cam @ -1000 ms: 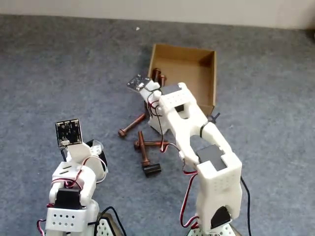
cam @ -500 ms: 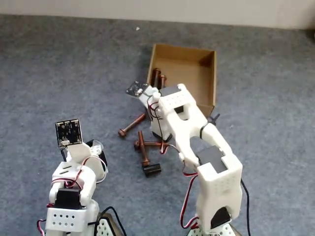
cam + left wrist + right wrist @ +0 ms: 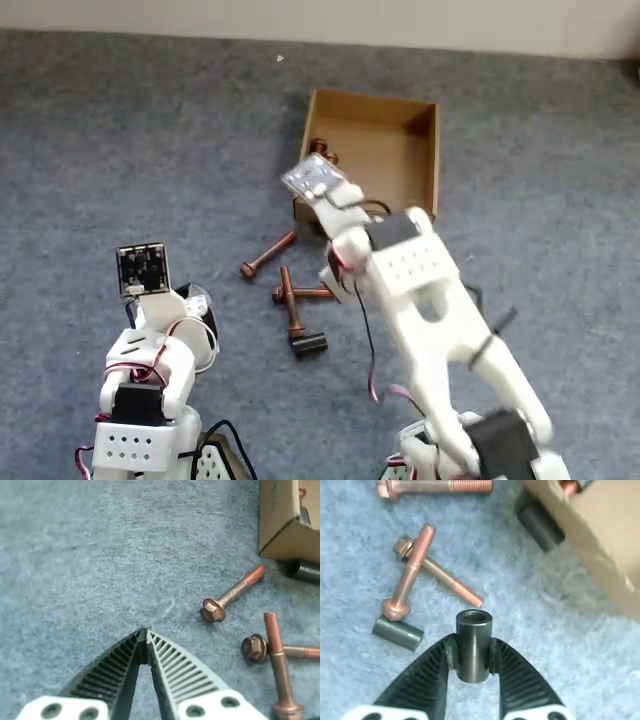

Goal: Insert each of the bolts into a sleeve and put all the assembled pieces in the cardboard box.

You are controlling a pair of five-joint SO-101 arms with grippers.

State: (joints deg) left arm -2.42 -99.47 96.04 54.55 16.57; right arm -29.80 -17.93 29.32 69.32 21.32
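Currently sleeve (image 3: 474, 630) being clamped by right gripper (image 3: 473, 649); left gripper (image 3: 146, 634) being held closed, empty, near loose bolts (image 3: 231, 596); box (image 3: 385, 165) possibly being occupied by assembled piece (image 3: 320, 150).

White arms (image 3: 150, 385), black ribbed pincers (image 3: 146, 631)

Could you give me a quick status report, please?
Right hand shut on sleeve. Left hand shut, empty. Three bolts loose by box. Nothing blocking.

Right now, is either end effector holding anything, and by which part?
The right end effector clamps a dark sleeve by its round sides, about midway along, open end sticking out beyond it. The left end effector is shut on nothing.
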